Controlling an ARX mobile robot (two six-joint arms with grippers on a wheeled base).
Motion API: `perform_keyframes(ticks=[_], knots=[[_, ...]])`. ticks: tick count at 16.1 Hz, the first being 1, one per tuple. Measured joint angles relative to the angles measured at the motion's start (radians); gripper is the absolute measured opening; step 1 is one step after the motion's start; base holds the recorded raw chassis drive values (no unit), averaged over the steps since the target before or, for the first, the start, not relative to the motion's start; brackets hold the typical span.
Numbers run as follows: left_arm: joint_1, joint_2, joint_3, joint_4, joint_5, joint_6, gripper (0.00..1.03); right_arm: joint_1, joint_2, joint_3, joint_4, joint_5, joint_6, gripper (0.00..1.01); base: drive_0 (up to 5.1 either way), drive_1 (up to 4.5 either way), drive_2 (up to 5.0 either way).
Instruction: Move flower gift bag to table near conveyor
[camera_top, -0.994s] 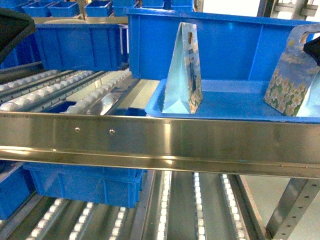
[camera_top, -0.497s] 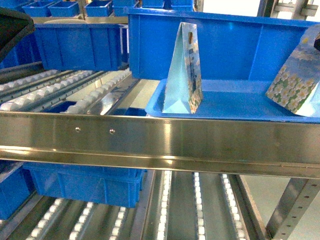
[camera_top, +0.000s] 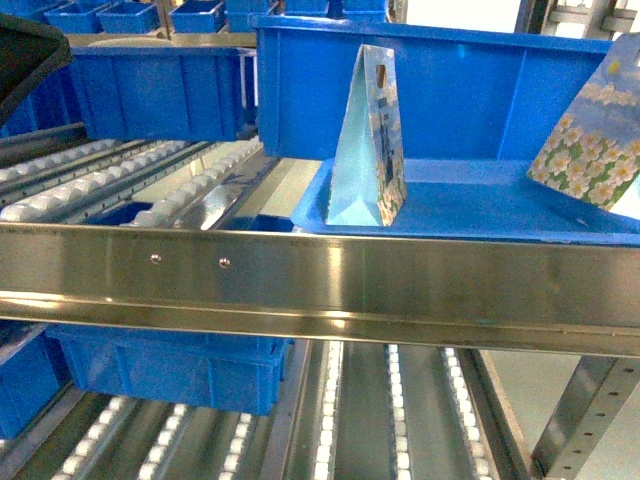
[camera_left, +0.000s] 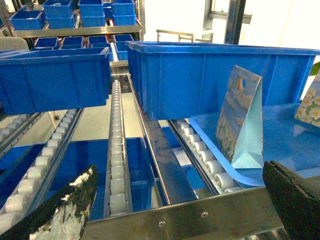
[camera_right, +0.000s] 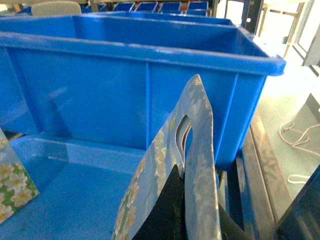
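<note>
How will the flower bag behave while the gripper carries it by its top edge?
The flower bag is probably light: it hangs tilted from only a pinch at its top by the right gripper. Its paper seems fairly stiff, since the sides look flat. It may well swing, or crease near the handle hole, if moved fast.

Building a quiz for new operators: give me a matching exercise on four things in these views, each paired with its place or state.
1. flower gift bag
2. blue-sided bag
3. left claw
4. steel rail

A. open, holding nothing
B. upright on the blue tray
C. shiny, running across the front
D. tilted, held by the right claw

Pairs: 1-D, 2-B, 3-A, 4-C
</note>
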Motion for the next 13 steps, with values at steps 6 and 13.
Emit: perform_keyframes(ticks=[6,13], knots=[[0.0,0.0,0.0,0.0,0.0,0.0,0.98,0.043,-0.092,0.097,-0.039,0.0,0.016,0.02,0.0,0.0,0.0],[0.0,0.0,0.0,0.0,0.0,0.0,0.98,0.062,-0.132,0.098,-0.057,0.04,0.013,0.02,0.0,0.0,0.0]])
